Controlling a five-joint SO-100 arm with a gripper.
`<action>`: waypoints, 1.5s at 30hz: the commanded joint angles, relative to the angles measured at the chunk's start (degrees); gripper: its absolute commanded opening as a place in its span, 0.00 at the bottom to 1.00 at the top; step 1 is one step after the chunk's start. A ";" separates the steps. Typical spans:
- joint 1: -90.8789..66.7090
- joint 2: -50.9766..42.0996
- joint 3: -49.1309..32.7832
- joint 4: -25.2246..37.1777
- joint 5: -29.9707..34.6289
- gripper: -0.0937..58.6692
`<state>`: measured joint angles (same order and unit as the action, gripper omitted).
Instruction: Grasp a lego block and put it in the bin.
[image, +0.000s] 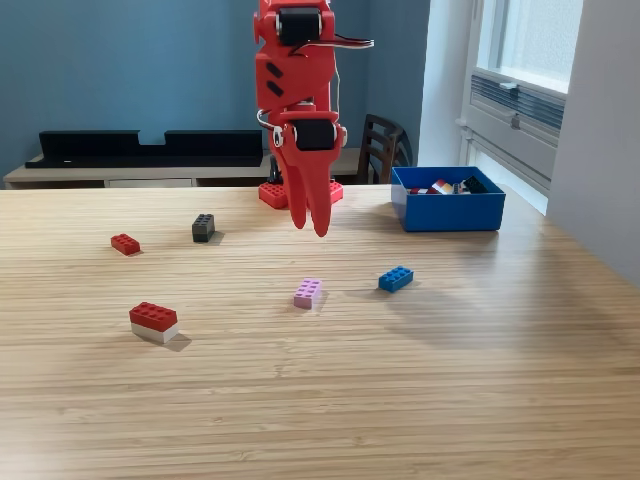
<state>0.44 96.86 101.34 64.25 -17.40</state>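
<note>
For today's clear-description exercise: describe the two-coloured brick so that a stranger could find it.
Start at the wooden table and go to the exterior view's near left. The brick lies there alone, nearest the camera. Unlike the others, it is red on top and white below.

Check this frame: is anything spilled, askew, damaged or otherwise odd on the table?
Nothing stands out. Five lego bricks lie scattered flat on the table, the bin sits upright holding several pieces, and the gripper hangs empty above the pink brick.
</note>
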 joint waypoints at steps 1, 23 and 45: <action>-0.09 -4.57 -5.36 -0.70 -0.44 0.48; 0.00 -22.85 -17.49 -0.70 -1.49 0.46; -0.09 -27.86 -22.68 0.79 -0.97 0.07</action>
<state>0.44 67.85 82.27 64.25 -19.25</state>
